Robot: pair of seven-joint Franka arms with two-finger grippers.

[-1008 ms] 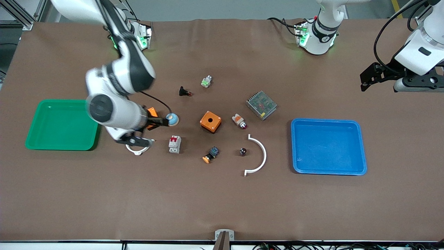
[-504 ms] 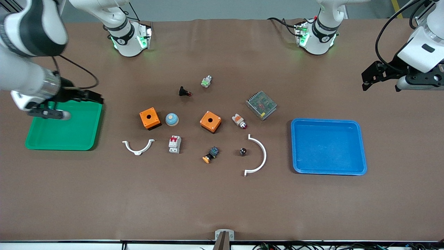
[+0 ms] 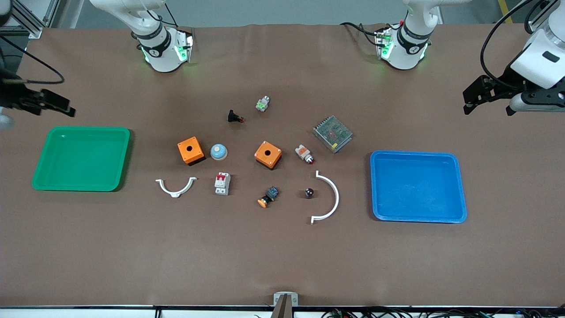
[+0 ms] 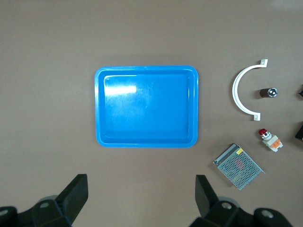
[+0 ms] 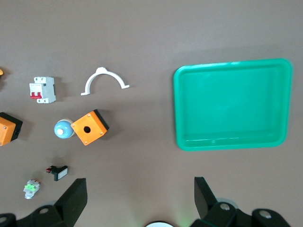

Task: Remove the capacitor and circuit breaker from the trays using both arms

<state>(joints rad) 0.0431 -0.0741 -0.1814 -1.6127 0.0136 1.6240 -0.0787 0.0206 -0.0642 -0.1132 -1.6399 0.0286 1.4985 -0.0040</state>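
The capacitor (image 3: 309, 192), a tiny black cylinder, lies on the table inside the curve of a white arc clip; it also shows in the left wrist view (image 4: 269, 92). The breaker (image 3: 222, 183), a light-grey block with red levers, stands nearer to the front camera than a blue-white dome; it also shows in the right wrist view (image 5: 42, 89). My right gripper (image 3: 66, 108) is open and empty, high over bare table at the right arm's end, its own view (image 5: 138, 198) showing the jaws wide. My left gripper (image 3: 466, 106) is open and empty over bare table at the left arm's end (image 4: 140, 196).
A green tray (image 3: 79, 129) sits at the right arm's end and a blue tray (image 3: 415, 153) at the left arm's end. Between them lie two orange boxes (image 3: 190, 150) (image 3: 268, 154), a dome (image 3: 218, 152), two white clips (image 3: 175, 187) (image 3: 329, 198), a mesh unit (image 3: 332, 133), an indicator (image 3: 304, 154) and small switches.
My right arm has swung away from the orange box, across the green tray, to the table's right-arm end. My left gripper has risen slightly.
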